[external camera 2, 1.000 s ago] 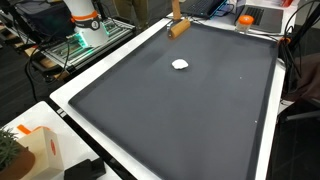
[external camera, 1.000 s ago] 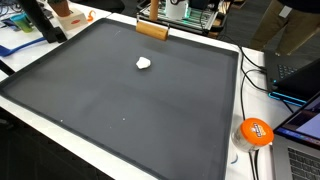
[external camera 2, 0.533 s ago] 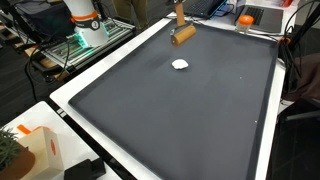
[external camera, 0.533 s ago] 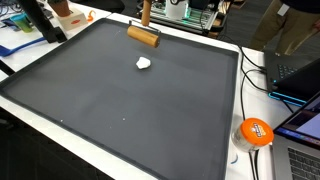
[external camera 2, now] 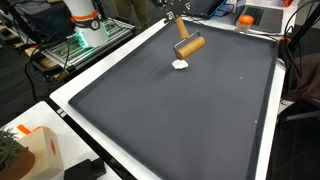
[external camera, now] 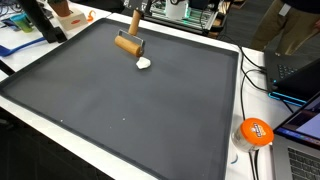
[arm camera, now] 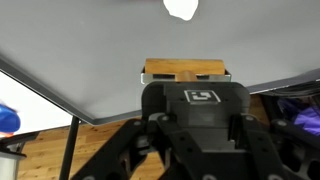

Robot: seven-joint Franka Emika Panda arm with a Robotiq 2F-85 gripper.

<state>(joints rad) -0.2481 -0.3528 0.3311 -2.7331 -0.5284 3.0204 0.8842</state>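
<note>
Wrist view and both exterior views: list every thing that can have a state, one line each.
gripper: shut on the wooden tool's handle.
wooden tool: held, tilted, head low beside the white lump; contact cannot be told.
white lump: loose on the dark mat, not gripped.
dark mat: lying flat.
orange-lidded jar: standing upright, off the mat.

A tilted wooden roller (external camera: 129, 43) hangs just beside a white lump (external camera: 144, 63).
</note>
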